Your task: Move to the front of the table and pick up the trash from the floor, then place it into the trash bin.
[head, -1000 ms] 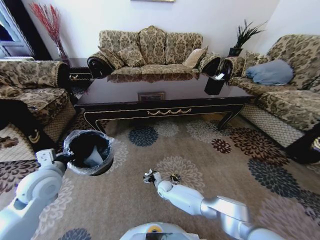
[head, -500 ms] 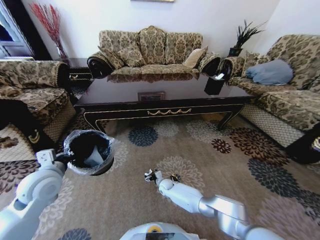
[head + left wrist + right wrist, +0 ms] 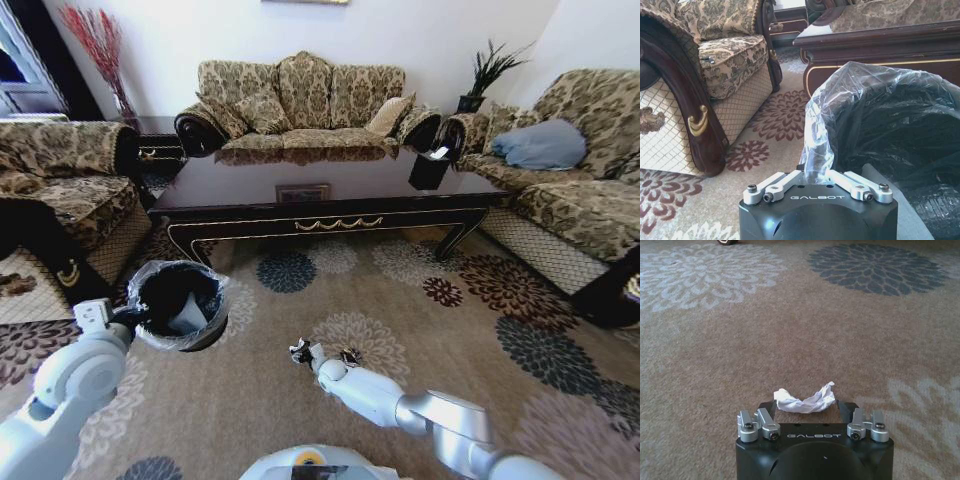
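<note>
A crumpled white paper scrap (image 3: 804, 400) of the trash lies low over the floor (image 3: 420, 330), between the spread fingers of my open right gripper (image 3: 807, 407). In the head view that gripper (image 3: 323, 352) reaches down in front of me, with the scrap (image 3: 298, 350) at one fingertip. My left gripper (image 3: 815, 172) is shut on the bag-lined rim of the black trash bin (image 3: 890, 130). The bin (image 3: 180, 300) stands at my left with the left gripper (image 3: 140, 318) on its near edge. The dark table (image 3: 330, 215) is ahead.
Patterned sofas ring the carpet on the left (image 3: 60, 180), behind the table (image 3: 300, 100) and on the right (image 3: 570, 170). A black tissue holder (image 3: 430, 168) stands on the table's right end. Open carpet stretches between me and the table.
My right arm has shifted very slightly, with the paper scrap still between its fingers. The left arm and the bin have stayed put.
</note>
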Controlling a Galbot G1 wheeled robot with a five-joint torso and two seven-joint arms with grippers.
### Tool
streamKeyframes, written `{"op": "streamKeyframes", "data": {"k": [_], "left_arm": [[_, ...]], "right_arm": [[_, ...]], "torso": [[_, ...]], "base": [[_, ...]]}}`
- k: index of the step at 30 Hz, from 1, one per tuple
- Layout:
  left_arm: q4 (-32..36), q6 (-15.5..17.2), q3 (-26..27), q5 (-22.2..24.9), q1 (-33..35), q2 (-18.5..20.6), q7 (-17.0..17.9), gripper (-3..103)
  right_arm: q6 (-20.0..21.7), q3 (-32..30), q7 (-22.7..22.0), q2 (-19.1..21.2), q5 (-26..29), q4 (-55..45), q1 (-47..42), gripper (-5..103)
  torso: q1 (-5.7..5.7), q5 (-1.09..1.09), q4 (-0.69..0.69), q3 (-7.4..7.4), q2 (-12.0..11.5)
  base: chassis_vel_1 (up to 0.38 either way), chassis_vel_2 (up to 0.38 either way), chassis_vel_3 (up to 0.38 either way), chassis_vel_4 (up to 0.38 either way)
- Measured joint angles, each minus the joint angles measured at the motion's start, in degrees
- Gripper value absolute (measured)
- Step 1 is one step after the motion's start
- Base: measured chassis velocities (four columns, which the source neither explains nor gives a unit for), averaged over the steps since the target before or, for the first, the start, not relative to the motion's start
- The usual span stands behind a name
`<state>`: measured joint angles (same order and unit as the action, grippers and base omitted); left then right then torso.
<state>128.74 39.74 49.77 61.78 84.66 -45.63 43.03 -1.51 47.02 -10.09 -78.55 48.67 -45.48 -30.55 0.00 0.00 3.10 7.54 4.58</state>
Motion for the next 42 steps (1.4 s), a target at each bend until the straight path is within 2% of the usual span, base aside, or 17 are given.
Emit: {"op": "streamKeyframes", "data": {"k": [2, 4, 7, 15, 16, 17, 19, 21, 24, 26, 27, 33, 37, 42], "left_arm": [[-0.14, 0.00, -0.17, -0.26, -0.04, -0.10, 0.00, 2], [-0.26, 0.00, -0.35, -0.38, -0.12, -0.17, 0.00, 2], [-0.33, 0.00, -0.39, -0.40, -0.14, -0.13, -0.01, 2], [-0.43, -0.01, -0.37, -0.41, -0.09, 0.35, -0.02, 2], [-0.44, -0.01, -0.37, -0.41, -0.06, 0.41, -0.02, 2], [-0.44, -0.01, -0.37, -0.41, -0.05, 0.43, -0.02, 2], [-0.43, -0.01, -0.37, -0.41, -0.03, 0.45, -0.02, 2], [-0.44, -0.01, -0.37, -0.41, -0.03, 0.45, -0.02, 2], [-0.45, -0.01, -0.48, -0.48, -0.02, 0.46, -0.03, 2], [-0.50, -0.01, -0.53, -0.52, -0.02, 0.46, -0.05, 2], [-0.61, -0.01, -0.59, -0.58, -0.02, 0.46, -0.06, 2], [-1.28, -0.02, -0.96, -0.79, -0.35, 0.47, -0.07, 2], [-1.68, -0.05, -1.42, -0.89, -0.51, 0.11, -0.05, 2], [-1.79, -0.05, -2.35, -0.90, -0.53, -0.91, -0.09, 2]], "right_arm": [[-0.08, 0.00, 0.07, 0.03, -0.14, 0.00, -0.03, 68], [-0.21, 0.02, 0.17, 0.00, -0.32, 0.07, -0.04, 58], [-0.36, 0.05, 0.30, -0.12, -0.45, 0.18, -0.03, 52], [-0.69, 0.18, 0.57, -0.25, -0.96, 0.49, 0.07, 46], [-0.79, 0.20, 0.70, -0.22, -1.18, 0.49, 0.14, 41], [-0.88, 0.21, 0.76, -0.16, -1.33, 0.49, 0.17, 41], [-1.02, 0.21, 0.83, -0.05, -1.53, 0.44, 0.17, 31], [-1.06, 0.19, 0.85, 0.03, -1.60, 0.37, 0.17, 31], [-1.33, 0.02, 1.12, 0.71, -2.13, -0.53, 0.05, 15], [-1.38, -0.04, 1.15, 0.93, -2.23, -0.85, 0.01, 15], [-1.48, -0.26, 1.16, 1.61, -2.29, -2.15, -0.11, 4], [-2.77, -2.18, 0.89, 4.75, -3.28, -9.07, -0.41, 0], [-4.82, -4.63, 1.53, 7.38, -6.08, -12.97, -0.33, 0], [-6.94, -8.14, 2.76, 12.94, -8.08, -20.59, 0.71, 0]], "torso": [[0.00, 0.00, 0.00, 0.00, 0.00], [0.00, 0.00, 0.00, 0.00, 0.00], [0.00, 0.00, 0.00, 0.00, 0.00], [0.00, 0.00, 0.00, 0.00, 0.00], [0.00, 0.00, 0.00, 0.00, 0.00], [0.00, 0.00, 0.00, 0.00, 0.00], [0.00, 0.00, -0.01, 0.00, 0.00], [0.00, 0.00, 0.00, 0.00, 0.00], [0.00, 0.00, -0.01, 0.00, 0.00], [0.00, 0.00, 0.00, 0.00, -0.01], [0.00, 0.00, 0.00, 0.00, -0.01], [0.00, 0.01, -0.01, 0.00, -0.01], [0.00, 0.01, 0.00, 0.00, -0.01], [0.00, 0.00, 0.00, 0.00, -0.01]], "base": [[0.000, 0.000, 0.000, 0.000], [0.000, 0.000, 0.000, 0.000], [0.000, 0.000, 0.000, 0.000], [0.000, 0.000, 0.000, 0.000], [0.000, 0.000, 0.000, 0.000], [0.000, 0.000, 0.000, 0.000], [0.000, 0.000, 0.000, 0.000], [0.000, 0.000, 0.000, 0.000], [0.000, 0.000, 0.000, 0.000], [0.000, 0.000, 0.000, 0.000], [0.000, 0.000, 0.000, 0.000], [0.000, 0.000, 0.000, 0.000], [0.000, 0.000, 0.000, 0.000], [0.000, 0.000, 0.000, 0.000]]}}
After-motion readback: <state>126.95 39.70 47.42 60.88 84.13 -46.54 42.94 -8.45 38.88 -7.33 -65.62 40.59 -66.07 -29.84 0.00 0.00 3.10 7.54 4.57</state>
